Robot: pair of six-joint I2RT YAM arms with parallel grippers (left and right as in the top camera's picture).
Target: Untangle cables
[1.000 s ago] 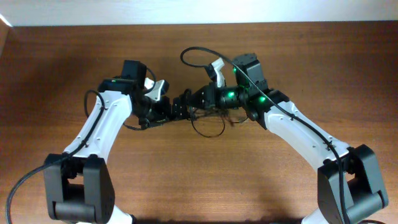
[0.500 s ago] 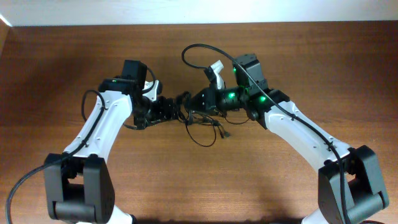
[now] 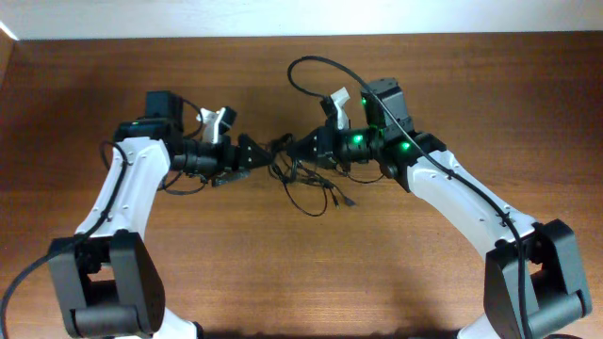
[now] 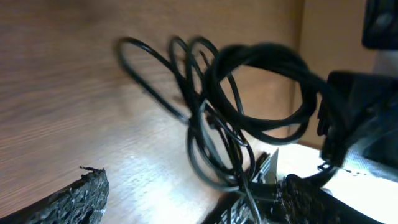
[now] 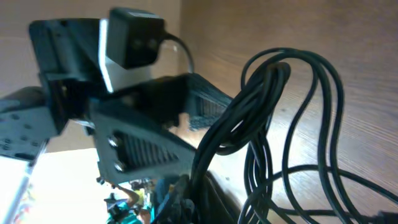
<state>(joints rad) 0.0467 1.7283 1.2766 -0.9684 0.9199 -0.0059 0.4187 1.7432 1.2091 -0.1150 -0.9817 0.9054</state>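
The cables [image 3: 308,188] are a knot of thin black cords in the middle of the wooden table, with loops trailing toward the front and a small plug end [image 3: 348,201]. My right gripper [image 3: 296,149] is shut on the top of the bundle [image 5: 261,106], which runs down into its jaws [image 5: 208,199]. My left gripper [image 3: 257,153] faces the tangle from the left and is open. In the left wrist view its rough black fingers [image 4: 73,199] stand wide apart, the cable loops [image 4: 249,118] hang ahead, and one thin cord crosses by the right finger.
The brown wooden table [image 3: 471,85] spreads all around, with a pale wall strip along its far edge. A thicker black wire [image 3: 320,68] fixed to the right arm arcs up behind the tangle. The left gripper's body [image 5: 149,118] fills the right wrist view's left side.
My left arm has swung out to the left and its gripper has risen a little and turned, still by the knot. The cable loops have shifted and now hang lower. The right gripper has kept hold of the bundle.
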